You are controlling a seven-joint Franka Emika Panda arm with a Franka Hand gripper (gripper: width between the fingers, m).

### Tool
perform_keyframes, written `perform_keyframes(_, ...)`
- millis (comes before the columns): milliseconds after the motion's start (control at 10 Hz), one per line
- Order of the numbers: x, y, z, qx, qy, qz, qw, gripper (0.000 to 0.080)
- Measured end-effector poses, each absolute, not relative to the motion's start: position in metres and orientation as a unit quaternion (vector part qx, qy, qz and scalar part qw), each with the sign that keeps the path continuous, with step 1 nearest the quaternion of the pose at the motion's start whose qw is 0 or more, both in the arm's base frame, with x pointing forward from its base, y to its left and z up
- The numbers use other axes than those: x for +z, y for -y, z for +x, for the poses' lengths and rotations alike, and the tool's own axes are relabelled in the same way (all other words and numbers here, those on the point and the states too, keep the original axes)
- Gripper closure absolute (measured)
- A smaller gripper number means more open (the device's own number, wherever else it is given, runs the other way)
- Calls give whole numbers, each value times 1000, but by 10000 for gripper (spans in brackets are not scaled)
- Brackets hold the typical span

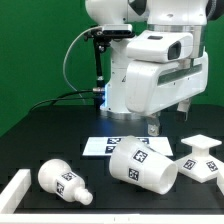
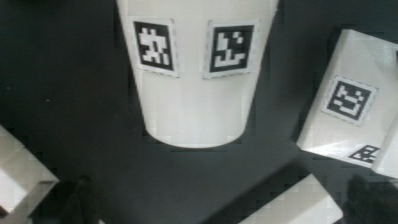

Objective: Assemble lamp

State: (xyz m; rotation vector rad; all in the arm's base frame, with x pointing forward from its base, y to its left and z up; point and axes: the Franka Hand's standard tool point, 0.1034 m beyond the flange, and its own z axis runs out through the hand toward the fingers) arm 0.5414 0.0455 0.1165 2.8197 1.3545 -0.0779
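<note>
The lamp shade (image 1: 140, 162), a white truncated cone with square tags, lies on its side on the black table. In the wrist view the shade (image 2: 192, 85) fills the middle and shows two tags. The round-headed bulb (image 1: 62, 180) lies at the exterior view's left. The small waisted base (image 1: 200, 156) stands at that view's right, and the base (image 2: 347, 100) also appears beside the shade in the wrist view. My gripper (image 1: 150, 127) hangs just above and behind the shade, open and holding nothing. In the wrist view the gripper (image 2: 187, 205) has dark, blurred fingers (image 2: 71, 203) set wide apart.
The marker board (image 1: 100, 147) lies flat behind the shade, close under the arm. A white bar (image 1: 15, 187) sits at the table's front corner on the exterior view's left. The robot's base and cables stand at the back.
</note>
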Motion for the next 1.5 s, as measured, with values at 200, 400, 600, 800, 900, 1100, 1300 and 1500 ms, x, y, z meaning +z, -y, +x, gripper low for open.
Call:
perform_keyframes(200, 117, -45, 541, -25, -433, 901, 6, 100)
perform_keyframes(400, 117, -44, 543, -20, -420, 907, 6, 100)
perform_keyframes(600, 120, -32, 546, 14, -306, 952, 1, 100)
perform_keyframes(800, 119, -28, 550, 9, -207, 977, -51, 100)
perform_keyframes(900, 120, -25, 554, 12, -167, 984, -52, 100)
perform_keyframes(1100, 119, -28, 553, 7, -105, 993, -54, 100)
perform_keyframes(1300, 120, -29, 553, 1, -5, 999, -54, 100)
perform_keyframes(1500, 120, -37, 561, -10, 161, 986, -52, 100)
